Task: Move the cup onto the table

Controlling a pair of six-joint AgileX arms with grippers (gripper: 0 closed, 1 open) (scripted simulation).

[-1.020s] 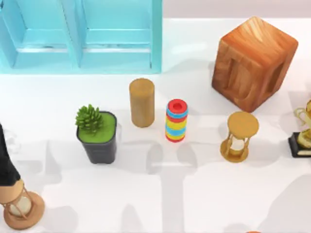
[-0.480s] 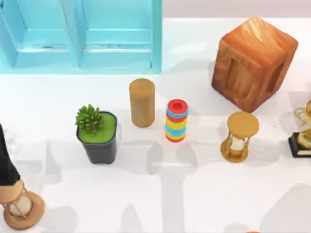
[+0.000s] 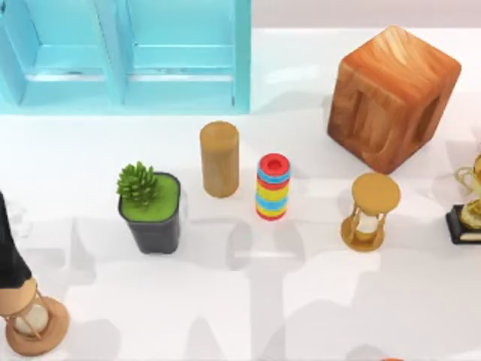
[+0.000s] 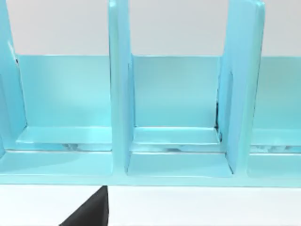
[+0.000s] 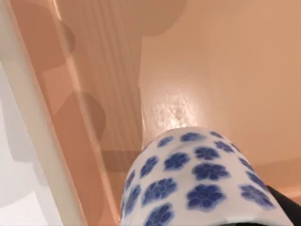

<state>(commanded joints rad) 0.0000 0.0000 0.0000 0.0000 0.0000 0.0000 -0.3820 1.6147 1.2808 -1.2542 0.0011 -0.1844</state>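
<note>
Right hand's grip untellable, cup [image 5: 202, 181] close before it, beside tan wooden edge [image 5: 70, 141].

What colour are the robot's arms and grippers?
They look black. A plain matte black piece of the left arm shows at the top view's left edge, and a small black sliver of the right gripper peeks out in the right wrist view. No cables or markings are visible.

A matte black, smooth-surfaced left arm [image 3: 9, 244] is being seen, and a black wedge [image 4: 89, 214] of its body.
</note>
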